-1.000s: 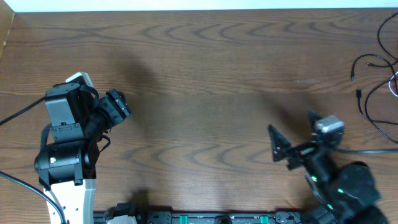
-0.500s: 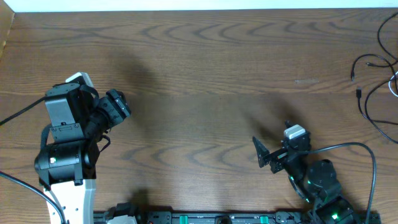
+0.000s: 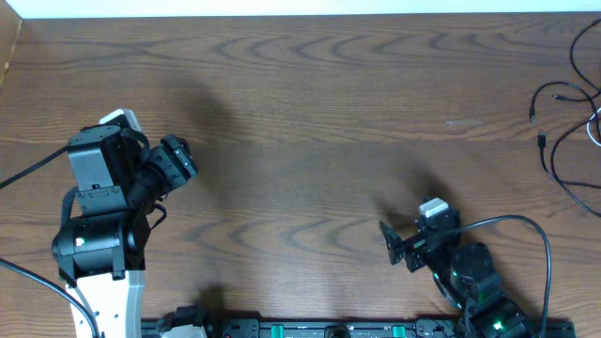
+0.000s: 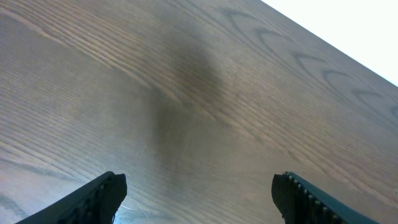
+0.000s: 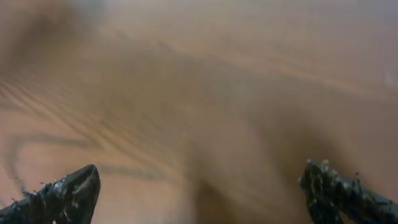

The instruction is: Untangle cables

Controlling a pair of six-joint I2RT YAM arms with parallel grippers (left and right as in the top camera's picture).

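The cables (image 3: 562, 131) lie at the table's far right edge in the overhead view: thin black cords in loose loops with small plug ends, and a bit of white cord (image 3: 595, 127) at the frame's edge. They run partly out of view. My left gripper (image 3: 181, 158) is at the left side, far from them, and is open and empty over bare wood in the left wrist view (image 4: 199, 196). My right gripper (image 3: 402, 249) is near the front edge, well left of the cables. It is open and empty in the blurred right wrist view (image 5: 199, 186).
The wooden table (image 3: 310, 103) spans the whole overhead view. Thick black arm wires run by the left arm base (image 3: 89, 244) and loop over the right arm (image 3: 479, 282). A pale strip borders the table's far edge.
My right arm has drawn back from the right side toward the front edge and to the left, its gripper staying open. The left arm and the cables have not moved.
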